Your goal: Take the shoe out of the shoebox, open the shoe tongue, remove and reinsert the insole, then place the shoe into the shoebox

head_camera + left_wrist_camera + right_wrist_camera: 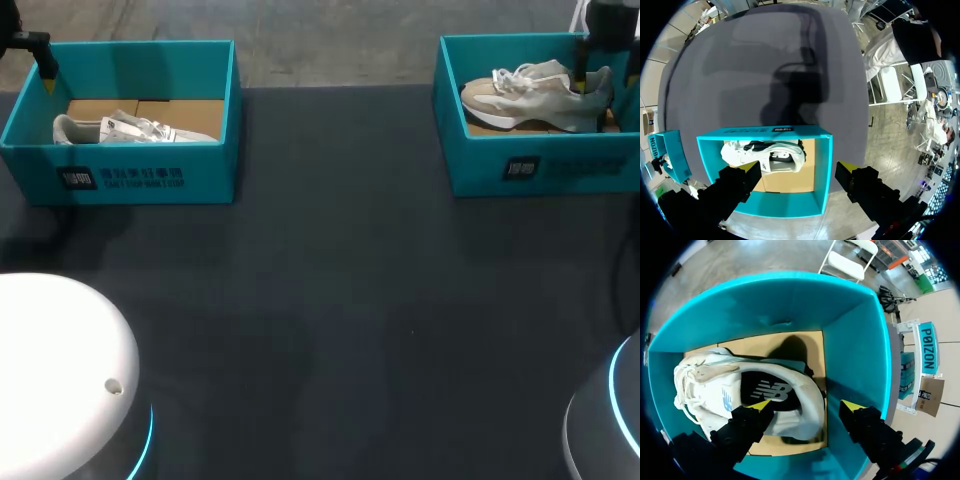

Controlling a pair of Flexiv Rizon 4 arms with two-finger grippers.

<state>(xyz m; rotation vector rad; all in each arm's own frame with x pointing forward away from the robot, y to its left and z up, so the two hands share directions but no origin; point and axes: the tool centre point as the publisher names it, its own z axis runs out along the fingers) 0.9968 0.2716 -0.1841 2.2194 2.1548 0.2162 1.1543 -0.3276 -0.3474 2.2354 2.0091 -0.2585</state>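
A beige and white shoe stands upright in the teal shoebox at the far right. My right gripper is down in that box at the heel. In the right wrist view the right gripper stands open astride the heel of the shoe: one yellow tip is over the dark insole, the other is outside, near the box wall. A second teal box at the far left holds a white shoe. My left gripper hangs open above this box and its shoe.
Dark table surface lies between and in front of the two boxes. Both boxes sit near the table's far edge. White robot bases show at the near left and near right.
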